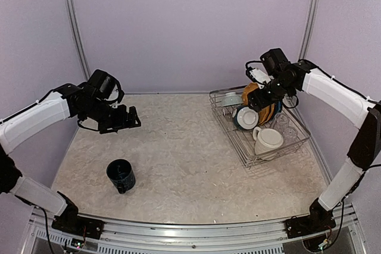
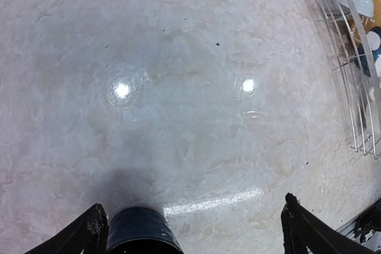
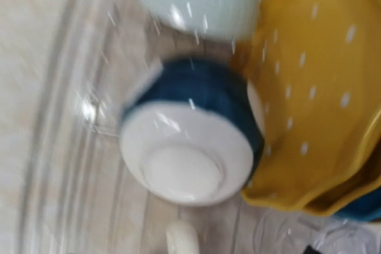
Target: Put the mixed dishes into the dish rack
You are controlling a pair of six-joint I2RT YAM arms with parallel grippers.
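A dark blue mug (image 1: 121, 175) stands upright on the table at the near left. My left gripper (image 1: 132, 117) hovers open behind it; in the left wrist view the dark blue mug (image 2: 140, 233) sits just inside the left one of the fingers (image 2: 89, 233). The dish rack (image 1: 296, 147) at the right holds a yellow dotted plate (image 3: 315, 87), a blue bowl with a white underside (image 3: 184, 147), a grey-teal cup (image 3: 196, 1), a cream mug (image 1: 268, 140) and a clear glass (image 1: 286, 126). My right gripper (image 1: 259, 99) hangs over the plates; its fingers are hidden.
The rack's wire side (image 2: 357, 87) shows at the right edge of the left wrist view. Purple walls close the table at the back and sides. The right wrist view is blurred.
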